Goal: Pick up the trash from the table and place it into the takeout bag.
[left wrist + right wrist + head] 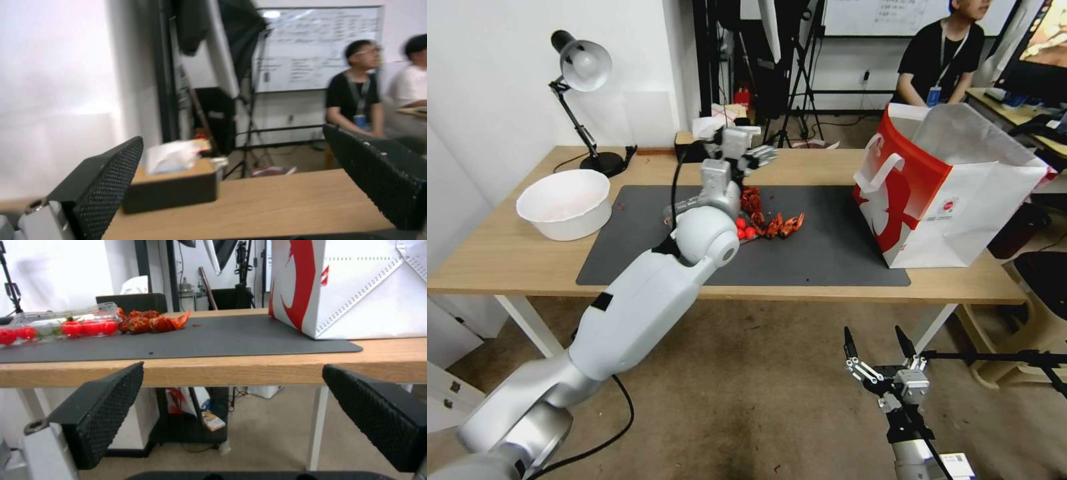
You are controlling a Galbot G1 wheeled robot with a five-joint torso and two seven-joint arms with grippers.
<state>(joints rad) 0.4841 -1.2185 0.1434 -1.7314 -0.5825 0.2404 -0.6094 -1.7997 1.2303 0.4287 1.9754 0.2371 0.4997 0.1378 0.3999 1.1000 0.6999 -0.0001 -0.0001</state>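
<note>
Light-wood table with a grey mat is our work surface, cluttered room behind. Our left gripper hangs raised over the far side of the mat, jaws spread wide with nothing between them; its wrist view looks across the tabletop at a tissue box near the back edge. Our right gripper is parked low in front of the table, below the edge, jaws also apart and empty. Just under the left arm lie red crayfish shells and a clear tray of tomatoes on the mat. White bowl sits at the left end by a desk lamp. Takeout bag stands upright on the mat's right end, mouth open. We see no cups or can on the table. Risk as we judge it: the left forearm reaches over the mat, so a swing toward the bag could sweep the tray or tip the bag.
</note>
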